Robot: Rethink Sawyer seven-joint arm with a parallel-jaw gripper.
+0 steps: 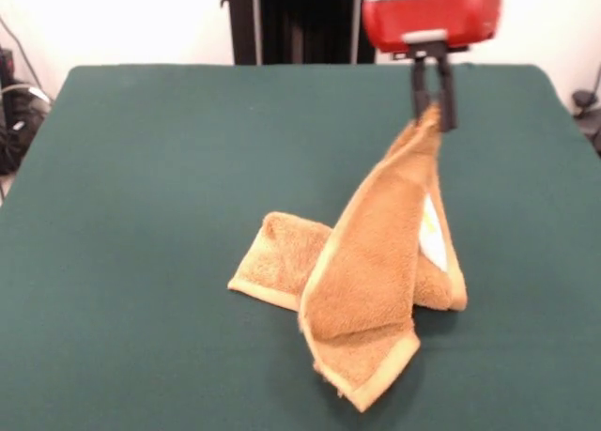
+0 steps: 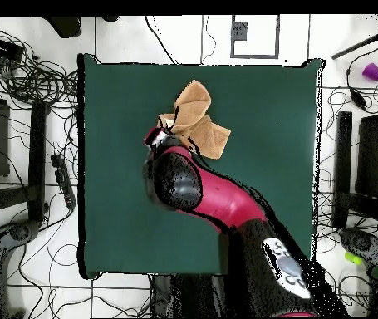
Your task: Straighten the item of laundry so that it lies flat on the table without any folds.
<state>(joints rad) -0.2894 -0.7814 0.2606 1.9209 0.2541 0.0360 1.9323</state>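
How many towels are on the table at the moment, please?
1. The towel lies crumpled near the middle of the table, one corner lifted by the gripper, jaws shut on it. None seems hidden.

The orange-yellow towel point(image 1: 362, 281) point(image 2: 196, 116) rises tent-like by one pinched corner, its folded rest lying on the green table point(image 1: 141, 215) point(image 2: 117, 166).

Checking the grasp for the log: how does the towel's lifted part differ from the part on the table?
The lifted part of the towel hangs steeply from the gripper, which is shut on one corner; the resting part lies low on the table. The lifted part narrows to a peak; the resting part spreads wider, still folded. Both are the same orange-yellow terry with a paler edge band.
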